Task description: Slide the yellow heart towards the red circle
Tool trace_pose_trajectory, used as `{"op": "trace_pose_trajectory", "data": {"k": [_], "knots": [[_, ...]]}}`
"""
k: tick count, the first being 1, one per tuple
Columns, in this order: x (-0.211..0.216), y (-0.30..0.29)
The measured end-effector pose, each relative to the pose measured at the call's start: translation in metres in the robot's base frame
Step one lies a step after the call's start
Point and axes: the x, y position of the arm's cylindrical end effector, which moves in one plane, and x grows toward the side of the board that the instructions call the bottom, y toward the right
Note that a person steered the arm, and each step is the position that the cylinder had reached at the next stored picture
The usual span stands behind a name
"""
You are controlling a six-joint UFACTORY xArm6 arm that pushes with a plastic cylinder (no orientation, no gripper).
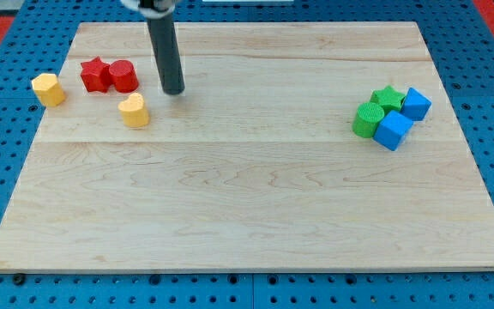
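Yellow heart (134, 111) sits on the wooden board (247, 206), at about five o'clock from the red circle (123, 75), close but apart. My tip (173, 90) rests at two o'clock from the heart, just beside it; the rod has no jaws to open or close.

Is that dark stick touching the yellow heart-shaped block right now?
No: my tip stands apart from the yellow heart block, up and to the view's right of it, with bare wooden board between them.
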Motion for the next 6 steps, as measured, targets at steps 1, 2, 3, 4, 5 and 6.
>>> {"op": "trace_pose_trajectory", "data": {"k": [1,2,3,4,5,6], "knots": [[0.059,-0.005],[0.096,-0.038],[0.095,-0.075],[0.075,-0.078],[0.047,-0.074],[0.025,-0.072]]}}
